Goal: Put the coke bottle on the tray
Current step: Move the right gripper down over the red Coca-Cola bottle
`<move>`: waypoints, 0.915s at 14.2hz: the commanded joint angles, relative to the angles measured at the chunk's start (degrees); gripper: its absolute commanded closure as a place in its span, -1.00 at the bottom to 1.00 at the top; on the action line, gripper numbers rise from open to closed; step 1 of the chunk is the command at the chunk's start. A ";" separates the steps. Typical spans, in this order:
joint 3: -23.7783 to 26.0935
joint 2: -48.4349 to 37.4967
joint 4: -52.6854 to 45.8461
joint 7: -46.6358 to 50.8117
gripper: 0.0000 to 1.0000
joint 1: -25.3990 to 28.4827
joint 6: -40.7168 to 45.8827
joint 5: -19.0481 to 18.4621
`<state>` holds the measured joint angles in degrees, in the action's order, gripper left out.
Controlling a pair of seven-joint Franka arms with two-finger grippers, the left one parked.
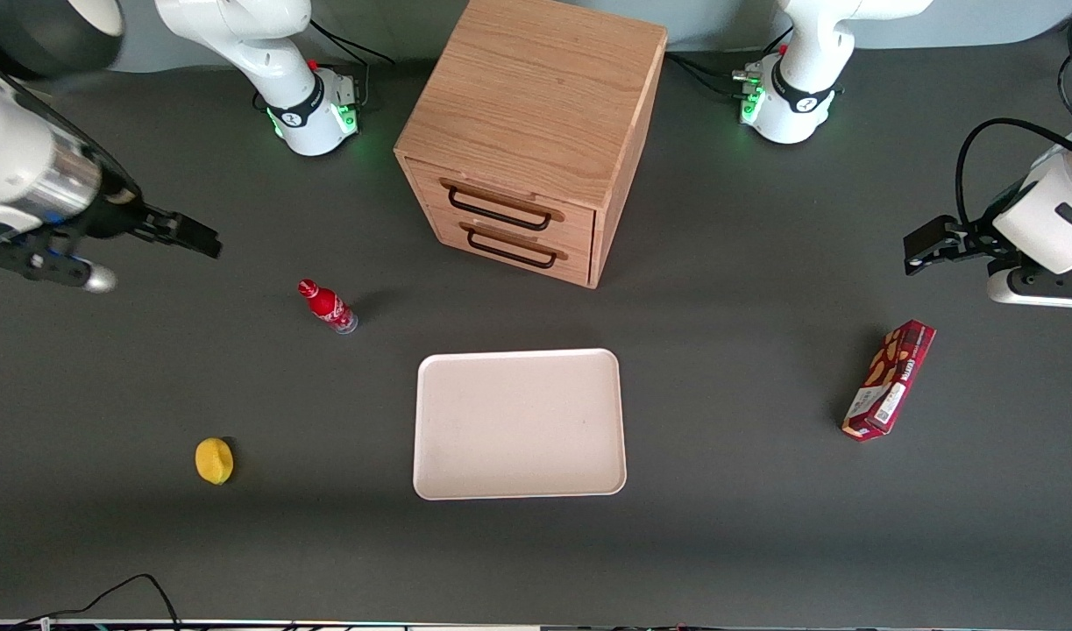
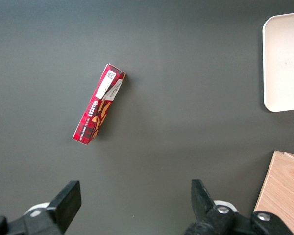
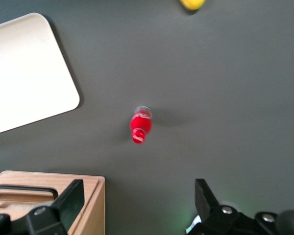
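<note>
The coke bottle, with red cap, red label and clear base, stands upright on the dark table between the working arm and the wooden drawer cabinet. It also shows in the right wrist view. The pale pinkish-white tray lies flat and bare, nearer the front camera than the cabinet; a corner of it shows in the right wrist view. My right gripper hangs open and empty high above the table, toward the working arm's end, apart from the bottle. Its fingers stand wide apart.
A wooden two-drawer cabinet stands farther from the front camera than the tray. A yellow lemon lies nearer the front camera than the bottle. A dark red snack box lies toward the parked arm's end.
</note>
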<state>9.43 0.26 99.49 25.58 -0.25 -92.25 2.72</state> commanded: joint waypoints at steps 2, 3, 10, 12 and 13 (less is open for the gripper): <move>4.28 0.09 18.95 4.30 -1.00 0.60 -21.34 0.71; 4.37 0.70 22.21 4.57 -1.00 0.69 -25.74 0.27; 4.37 1.33 33.05 4.57 -0.85 0.51 -37.74 -2.37; 4.37 0.97 33.84 4.57 0.29 0.60 -37.92 -4.55; 4.37 0.88 33.84 4.57 0.97 0.60 -37.92 -5.17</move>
<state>13.86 3.15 131.70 29.26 0.24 -129.28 -0.37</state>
